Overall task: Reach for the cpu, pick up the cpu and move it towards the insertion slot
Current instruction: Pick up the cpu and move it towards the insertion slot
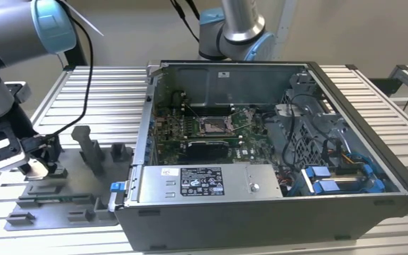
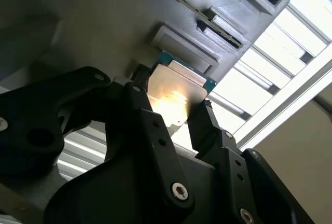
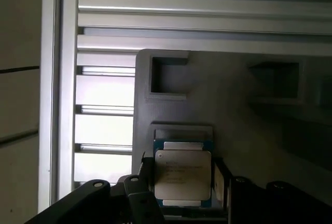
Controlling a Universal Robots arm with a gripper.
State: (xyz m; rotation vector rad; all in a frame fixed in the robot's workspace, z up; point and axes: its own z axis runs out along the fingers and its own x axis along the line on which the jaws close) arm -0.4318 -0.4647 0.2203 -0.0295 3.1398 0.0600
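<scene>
Cpu sits pinched by two edges between the gripper's fingers at the grey fixture, so we keep it level and lift straight up.

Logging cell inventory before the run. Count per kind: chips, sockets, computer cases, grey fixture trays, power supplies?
Chip: 1
Socket: 1
Computer case: 1
Grey fixture tray: 1
Power supply: 1
Total: 5
</scene>
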